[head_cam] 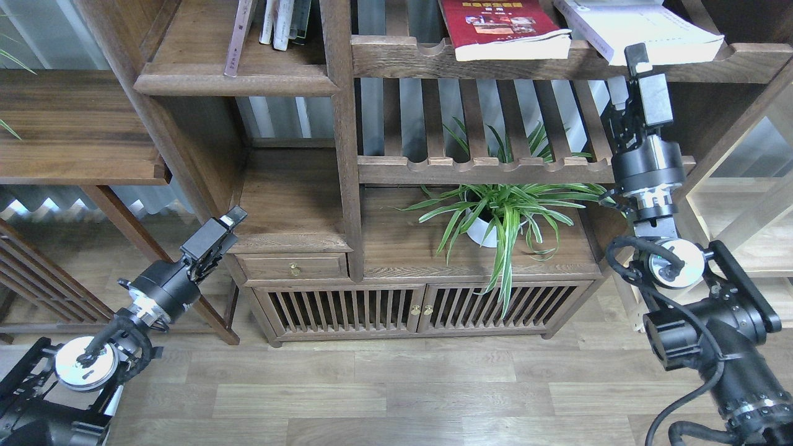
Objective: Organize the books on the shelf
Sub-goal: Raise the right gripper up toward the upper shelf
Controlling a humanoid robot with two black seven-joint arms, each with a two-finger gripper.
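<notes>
A bright red book [502, 25] and a thick white book [638, 28] lie flat on the upper slatted rack [403, 59]. The solid plank shelf [235, 80] at upper left holds a thin leaning book with a mauve spine [238, 37] and a few upright books [282, 21]. No maroon cover shows. My right gripper [627, 69] points up, its tip just under the white book's front edge; its fingers stand apart and hold nothing. My left gripper [230, 218] is low, beside the bookcase's drawer corner, dark and side-on.
A potted spider plant [502, 214] stands on the cabinet top below the lower slatted rack [483, 168]. A drawer [292, 267] and slatted doors [396, 308] are beneath. A dark side table [74, 130] is at left, pale shelving [743, 210] at right.
</notes>
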